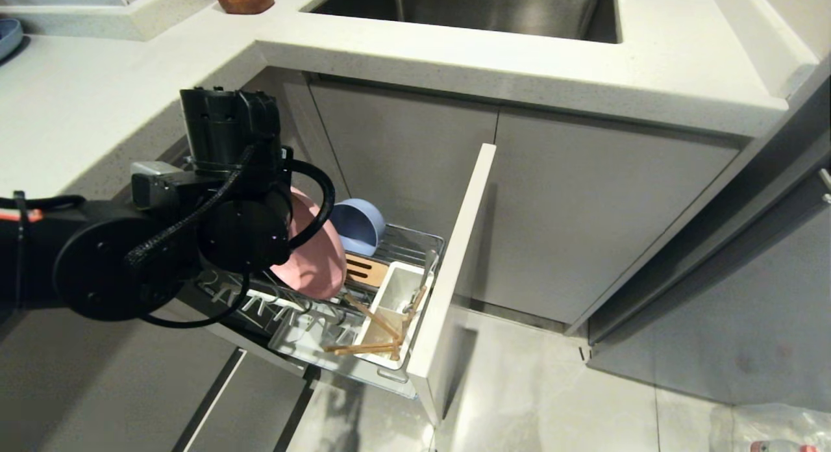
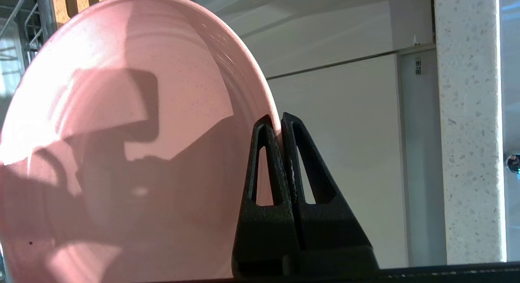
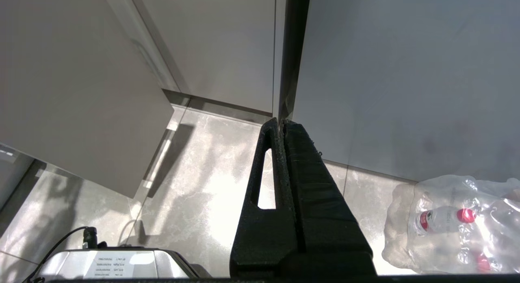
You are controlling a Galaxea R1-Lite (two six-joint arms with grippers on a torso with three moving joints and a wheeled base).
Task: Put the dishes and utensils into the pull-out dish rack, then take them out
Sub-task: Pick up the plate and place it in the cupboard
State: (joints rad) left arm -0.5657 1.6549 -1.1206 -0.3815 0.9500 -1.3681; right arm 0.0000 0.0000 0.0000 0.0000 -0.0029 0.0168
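left claw (image 2: 280, 122): clamped on plate (image 2: 122, 144) rim, above rack (image 1: 389, 289) | bowl (image 1: 357, 225): on edge in rack | chopsticks (image 1: 373, 332): in caddy (image 1: 389, 315) | right claw (image 3: 281, 122): closed, empty, over floor (image 3: 203, 193)

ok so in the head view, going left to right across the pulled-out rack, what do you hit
left arm → pink plate, pinched at its rim by the left hand → pale blue bowl → white utensil caddy holding the chopsticks → pale grey front panel
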